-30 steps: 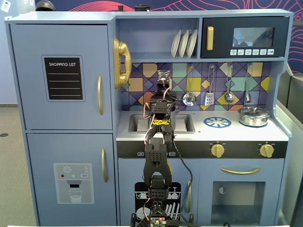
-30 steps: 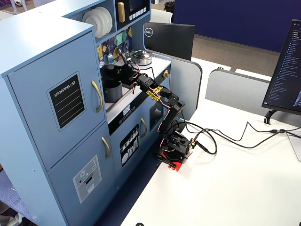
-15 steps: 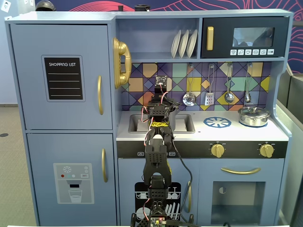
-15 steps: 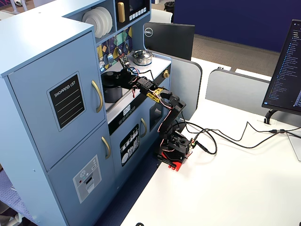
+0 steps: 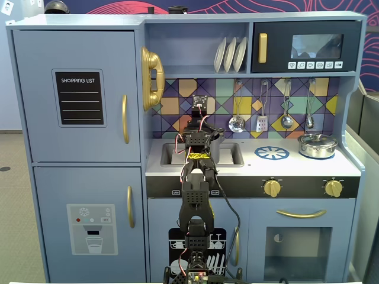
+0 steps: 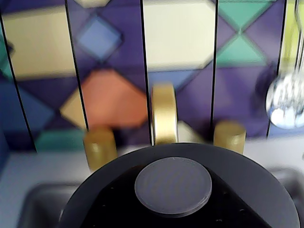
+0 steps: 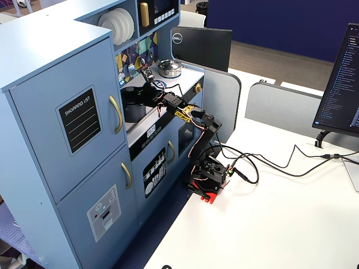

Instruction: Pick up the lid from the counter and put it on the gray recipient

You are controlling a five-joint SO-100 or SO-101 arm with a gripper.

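The lid [image 6: 237, 175] is a dark-gray disc with a round flat knob [image 6: 173, 186]. It fills the bottom of the wrist view, in front of the gold faucet [image 6: 164, 114]. The gray recipient [image 7: 133, 109] stands in the sink. In a fixed view only a sliver of it [image 5: 218, 144] shows behind the arm. My gripper [image 7: 141, 85] reaches over the pot's top and also shows in a fixed view [image 5: 201, 121]. The lid is at the pot's top under the gripper. The jaws do not show clearly, so I cannot tell whether they hold the knob.
The sink [image 5: 232, 156] has two gold taps [image 6: 99, 146] behind it. A shiny steel pot [image 5: 318, 145] sits on the right of the counter and a blue burner mark [image 5: 272, 153] lies beside the sink. Utensils [image 5: 237, 123] hang on the tiled back wall.
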